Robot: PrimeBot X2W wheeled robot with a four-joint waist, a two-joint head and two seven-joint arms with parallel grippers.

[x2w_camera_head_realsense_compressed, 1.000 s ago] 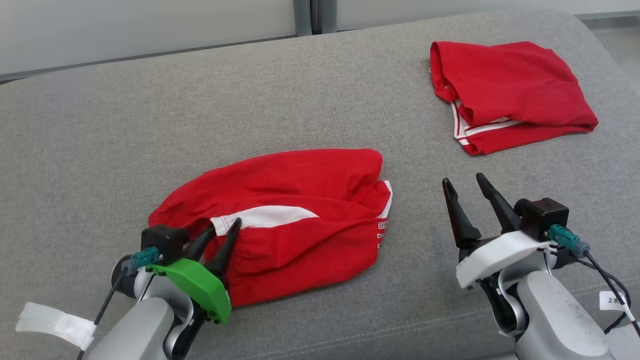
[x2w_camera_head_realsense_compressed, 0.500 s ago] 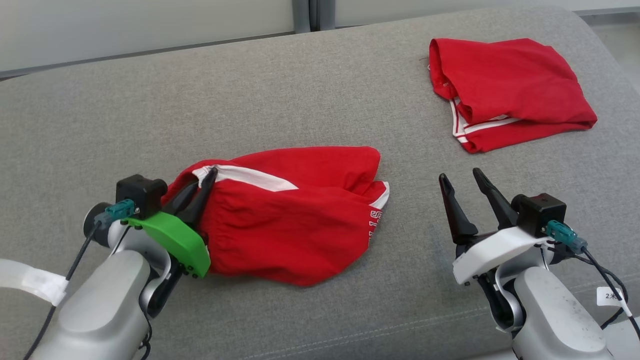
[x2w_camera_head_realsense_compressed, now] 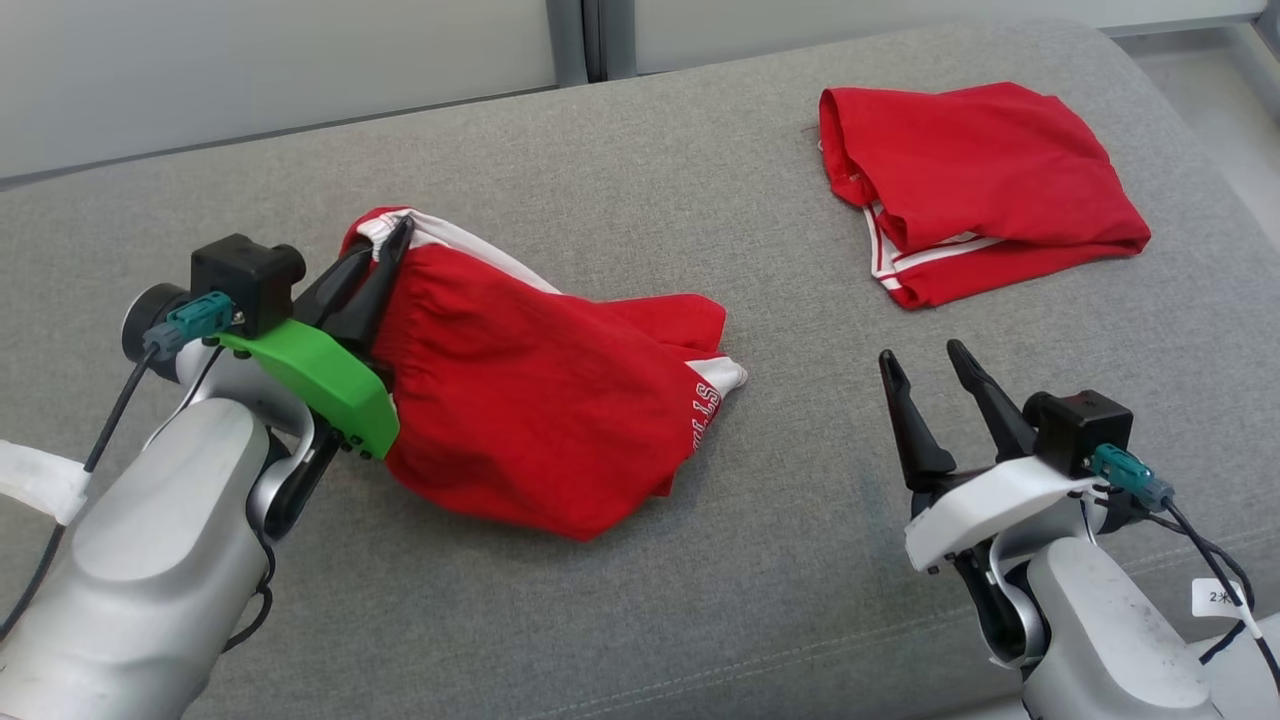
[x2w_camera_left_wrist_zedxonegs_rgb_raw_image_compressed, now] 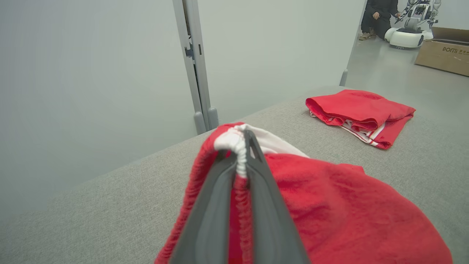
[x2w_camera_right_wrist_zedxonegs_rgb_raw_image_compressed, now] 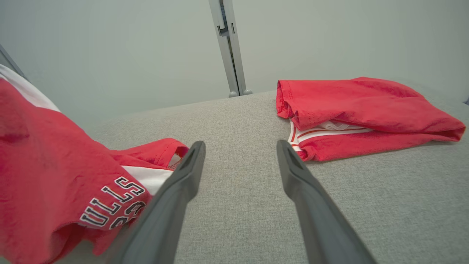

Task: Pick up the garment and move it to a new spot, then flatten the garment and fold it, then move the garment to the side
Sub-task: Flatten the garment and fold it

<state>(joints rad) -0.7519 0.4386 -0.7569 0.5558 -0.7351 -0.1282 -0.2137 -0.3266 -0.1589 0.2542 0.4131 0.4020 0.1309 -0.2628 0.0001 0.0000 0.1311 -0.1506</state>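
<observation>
**While the waistband is pinched, lift clear before carrying**

While our left tool (x2w_camera_head_realsense_compressed: 393, 235) is clamped together on the white-trimmed waistband (x2w_camera_left_wrist_zedxonegs_rgb_raw_image_compressed: 230, 141) of the garment (x2w_camera_head_realsense_compressed: 530, 400), we take the step in hand to be the pick-up and move. The red cloth hangs from that pinch over the left half of the cushion (x2w_camera_head_realsense_compressed: 650, 190). Its lettered hem rests on the grey fabric near the middle. Our right tool (x2w_camera_head_realsense_compressed: 922, 356) stands with its fingers apart and empty near the front right edge, well apart from the garment. A folded red garment (x2w_camera_head_realsense_compressed: 980, 190) lies by the far right corner.

To do this well, we would raise the pinch until the hem comes clear of the cushion. A trailing end may catch on the weave and bunch up. The grip looks to sit near the fingertips on a gathered strip of elastic, so a smooth, unhurried carry seems safer than a quick swing.

We would pick a bare stretch with room to spread the cloth, away from the folded piece. Letting the hem land first and then drawing the waistband back should leave less to flatten.
</observation>
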